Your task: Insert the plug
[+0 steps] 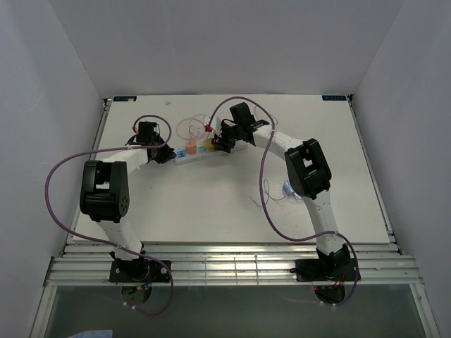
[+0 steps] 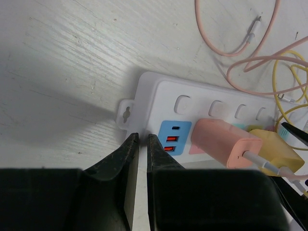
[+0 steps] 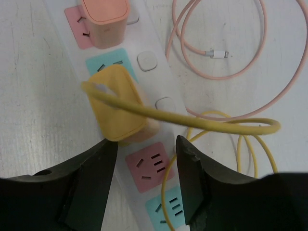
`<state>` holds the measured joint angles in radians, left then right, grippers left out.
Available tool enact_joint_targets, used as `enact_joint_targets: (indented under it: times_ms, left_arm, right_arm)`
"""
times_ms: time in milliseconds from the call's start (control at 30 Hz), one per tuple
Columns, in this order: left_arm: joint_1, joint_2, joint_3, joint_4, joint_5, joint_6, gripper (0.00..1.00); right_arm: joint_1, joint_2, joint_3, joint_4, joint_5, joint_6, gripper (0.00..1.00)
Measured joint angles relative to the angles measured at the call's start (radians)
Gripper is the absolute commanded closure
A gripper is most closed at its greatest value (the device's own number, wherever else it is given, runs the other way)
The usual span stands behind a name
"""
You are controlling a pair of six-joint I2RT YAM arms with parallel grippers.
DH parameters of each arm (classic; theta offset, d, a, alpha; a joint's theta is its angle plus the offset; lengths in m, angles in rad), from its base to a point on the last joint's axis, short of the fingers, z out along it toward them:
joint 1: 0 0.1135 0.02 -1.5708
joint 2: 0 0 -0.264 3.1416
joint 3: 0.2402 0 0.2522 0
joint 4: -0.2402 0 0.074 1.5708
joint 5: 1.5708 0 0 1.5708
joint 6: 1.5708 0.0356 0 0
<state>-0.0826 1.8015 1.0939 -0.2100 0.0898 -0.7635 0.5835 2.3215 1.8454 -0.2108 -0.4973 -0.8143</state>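
A white power strip [image 1: 184, 159] lies at the table's far middle. A pink plug [image 3: 103, 17] and a yellow plug [image 3: 118, 103] sit in its sockets; the yellow one looks slightly tilted. My right gripper [image 3: 147, 154] is open and straddles the strip over a free pink socket [image 3: 149, 166], just short of the yellow plug, touching neither. The yellow cable [image 3: 216, 122] crosses between plug and fingers. My left gripper [image 2: 143, 139] is shut, holding nothing, its tips at the strip's left end [image 2: 144, 91] beside the blue USB panel [image 2: 173, 137]. In the top view, the left gripper [image 1: 169, 156] and right gripper [image 1: 217, 144] flank the plugs.
Loose pink cable [image 3: 216, 72] and yellow cable loops [image 3: 250, 149] lie on the table behind the strip. A small clear bluish object [image 1: 289, 190] sits by the right arm. White walls enclose the table on three sides.
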Motion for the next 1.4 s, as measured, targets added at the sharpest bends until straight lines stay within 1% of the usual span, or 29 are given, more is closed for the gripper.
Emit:
enact_joint_targets:
  times_ms: [167, 267, 300, 433, 567, 633, 767, 900, 1133, 1267, 1400]
  left_arm:
    - [-0.005, 0.002, 0.002, 0.001, 0.004, 0.0, 0.78]
    - [-0.005, 0.002, 0.002, 0.001, 0.004, 0.0, 0.78]
    - [-0.005, 0.002, 0.002, 0.001, 0.004, 0.0, 0.78]
    - [-0.006, 0.002, 0.002, 0.001, 0.005, 0.0, 0.78]
    - [-0.006, 0.002, 0.001, 0.001, 0.011, 0.0, 0.78]
    - [-0.007, 0.002, 0.001, 0.001, 0.013, 0.0, 0.78]
    - [-0.009, 0.002, 0.001, 0.001, 0.016, 0.0, 0.78]
    - [-0.014, 0.003, 0.0, 0.002, 0.023, 0.001, 0.78]
    - [-0.02, 0.003, -0.006, 0.01, 0.029, 0.004, 0.78]
    - [-0.022, 0.001, -0.009, 0.013, 0.03, 0.005, 0.78]
    - [-0.027, -0.001, -0.013, 0.018, 0.03, 0.008, 0.78]
  right_arm:
    - [-0.006, 0.0, 0.002, -0.001, -0.002, 0.026, 0.4]
    - [-0.006, 0.0, 0.006, -0.003, 0.001, 0.03, 0.35]
    - [-0.006, 0.0, 0.006, -0.003, 0.0, 0.028, 0.31]
    - [-0.006, -0.008, 0.0, -0.056, -0.024, -0.001, 0.27]
    - [-0.006, -0.02, -0.031, -0.09, -0.053, -0.039, 0.2]
    - [-0.006, -0.041, -0.058, -0.109, -0.072, -0.054, 0.18]
    - [-0.005, -0.087, -0.13, -0.089, -0.097, -0.05, 0.17]
    - [-0.005, -0.133, -0.208, -0.011, -0.103, -0.011, 0.17]
    - [0.0, -0.203, -0.285, 0.127, -0.113, 0.042, 0.16]
    - [0.005, -0.217, -0.289, 0.19, -0.107, 0.058, 0.16]
    - [0.009, -0.2, -0.236, 0.18, -0.109, 0.055, 0.18]
